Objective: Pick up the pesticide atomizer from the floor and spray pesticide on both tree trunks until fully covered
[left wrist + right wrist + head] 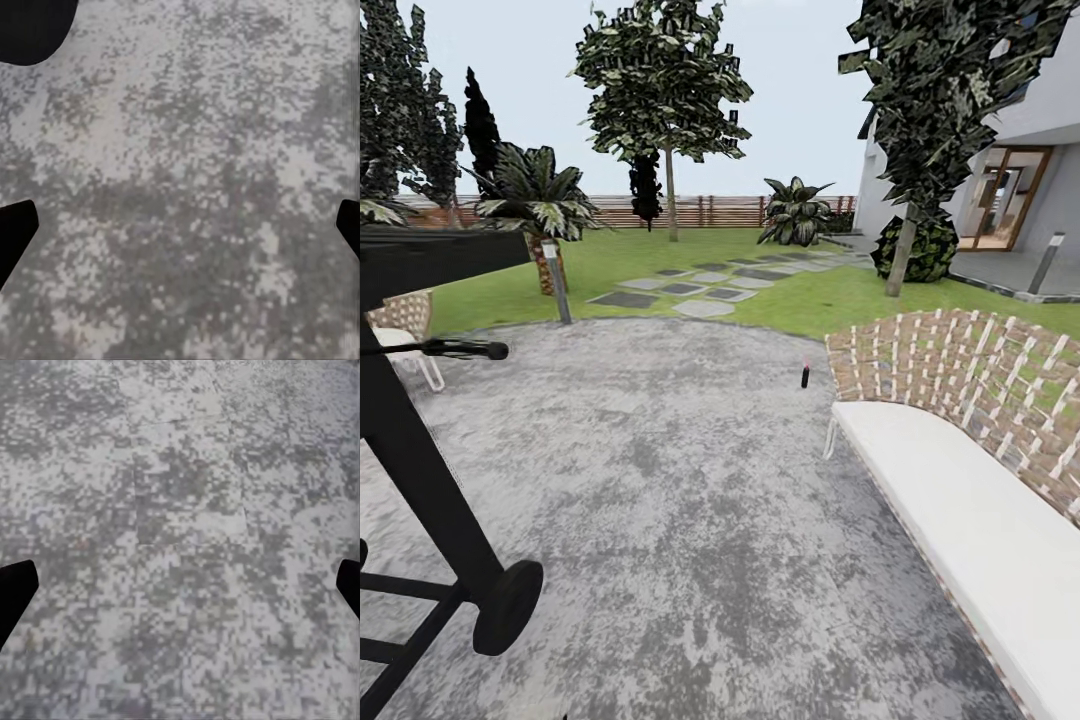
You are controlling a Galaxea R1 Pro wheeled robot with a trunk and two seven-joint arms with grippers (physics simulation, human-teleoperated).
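We see a small dark bottle (805, 375) with a pink top. It stands up on the grey paving (660, 480), just left of the white bench (960, 520). It may be the atomizer, but it is too small to be sure.

Past the paving lies the green lawn (810, 300). One tall tree (668, 190) stands far back by the fence (710, 211). Another tree (902, 250) stands at the right, near the house (1040, 180).

A black grill (420, 440) is close at our left.

Our left claw (180, 225) and our right claw (180, 585) both hang over bare paving, fingers wide apart, holding nothing.
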